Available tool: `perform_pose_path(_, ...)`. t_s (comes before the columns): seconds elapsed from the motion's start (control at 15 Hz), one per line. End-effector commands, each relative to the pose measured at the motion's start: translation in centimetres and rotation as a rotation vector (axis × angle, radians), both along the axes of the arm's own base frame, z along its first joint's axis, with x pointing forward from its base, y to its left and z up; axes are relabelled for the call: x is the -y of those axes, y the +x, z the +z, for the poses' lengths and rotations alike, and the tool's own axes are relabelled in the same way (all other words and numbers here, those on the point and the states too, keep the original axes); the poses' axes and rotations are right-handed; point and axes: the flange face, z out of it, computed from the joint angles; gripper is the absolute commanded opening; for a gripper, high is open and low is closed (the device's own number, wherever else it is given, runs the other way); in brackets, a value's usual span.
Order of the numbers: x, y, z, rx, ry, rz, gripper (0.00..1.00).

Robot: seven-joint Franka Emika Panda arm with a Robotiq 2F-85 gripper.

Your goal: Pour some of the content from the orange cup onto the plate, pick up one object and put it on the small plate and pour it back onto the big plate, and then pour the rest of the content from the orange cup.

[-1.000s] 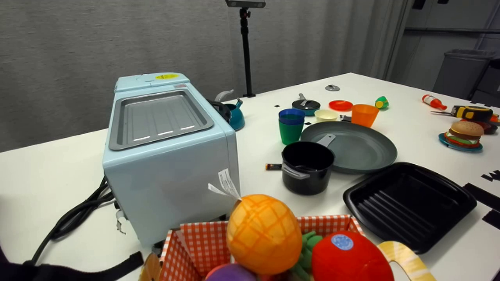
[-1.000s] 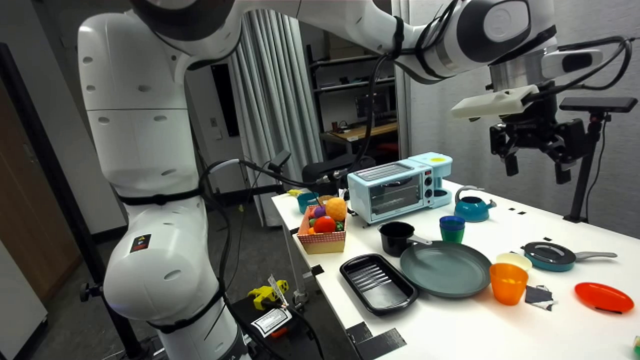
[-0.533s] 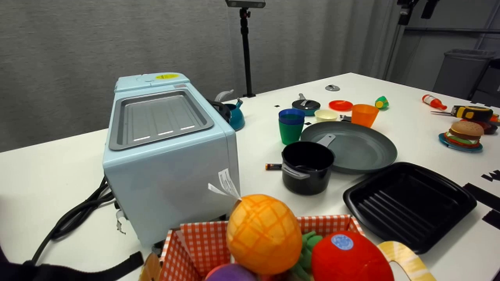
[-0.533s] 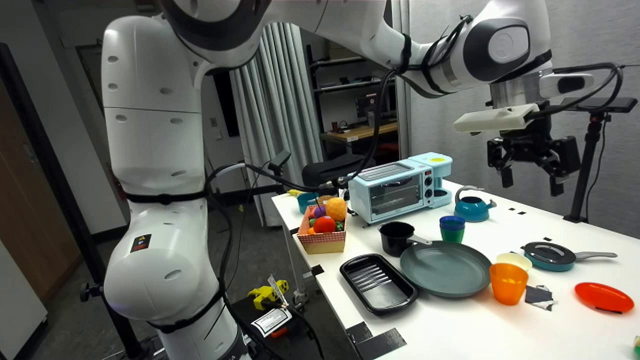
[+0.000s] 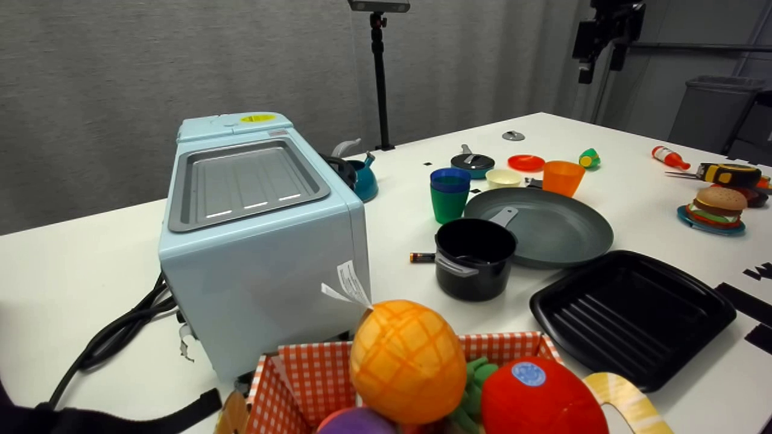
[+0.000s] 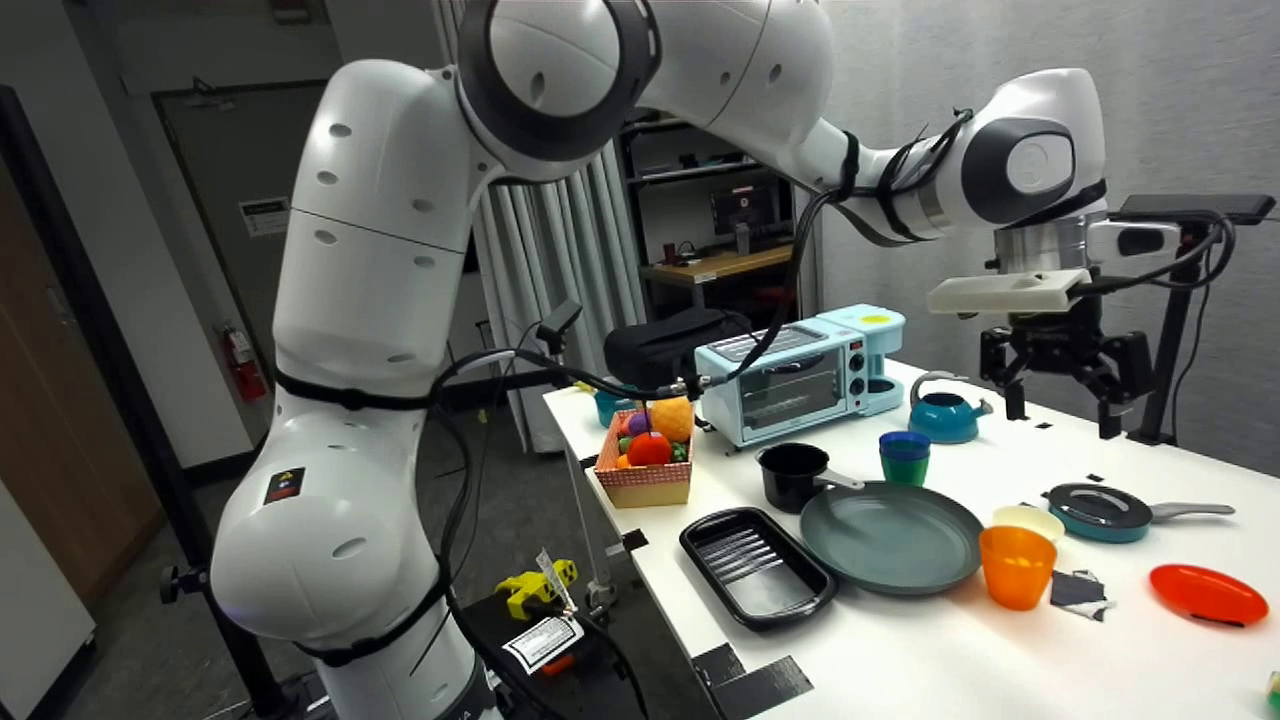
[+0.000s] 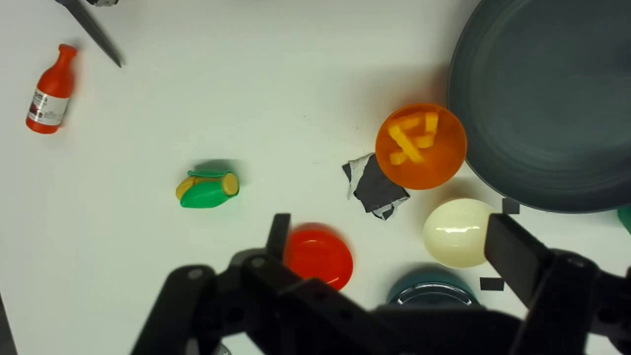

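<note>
Wrist view: the orange cup (image 7: 438, 159) stands upright with yellow sticks (image 7: 406, 144) inside, just left of the grey plate (image 7: 542, 113), a cream bowl (image 7: 456, 236) close by. In an exterior view, the gripper (image 6: 1062, 413) hangs above the white table (image 6: 900, 660), fingers (image 6: 1015, 403) spread. At the table's far side sit the toaster oven (image 6: 790, 395) and kettle (image 6: 942, 418); beyond are a desk (image 6: 735, 265) and curtain (image 6: 567, 260), with a fire extinguisher (image 6: 243, 365) at left.

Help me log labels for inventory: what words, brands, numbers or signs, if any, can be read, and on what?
None is legible.
Red bottle: white label, too blurred.
Blue oven: yellow sticker, too small.
Orange toy: white tags, too small.
Red toy: blue sticker, too blurred.
Robot arm: dark sticker, too small.
Door: white sign, too small.
Beside yellow floor item: paper label, too small.
</note>
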Motion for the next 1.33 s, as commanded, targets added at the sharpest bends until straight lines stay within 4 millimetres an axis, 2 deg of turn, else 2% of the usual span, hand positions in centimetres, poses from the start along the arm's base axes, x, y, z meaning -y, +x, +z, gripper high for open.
perform_pose_path(0.0,-0.7,2.7,-2.7,-0.087,-0.026,0.042,1.0)
perform_pose_path(0.4,-1.6,3.2,-9.4,-0.203,-0.054,0.091,1.0)
perform_pose_path(0.67,-1.7,2.8,-12.3,-0.24,-0.07,0.12,1.0)
perform_pose_path(0.93,-2.4,1.8,-13.4,-0.272,-0.104,0.156,1.0)
perform_pose_path(1.27,-2.4,2.0,-13.7,-0.264,-0.086,0.131,1.0)
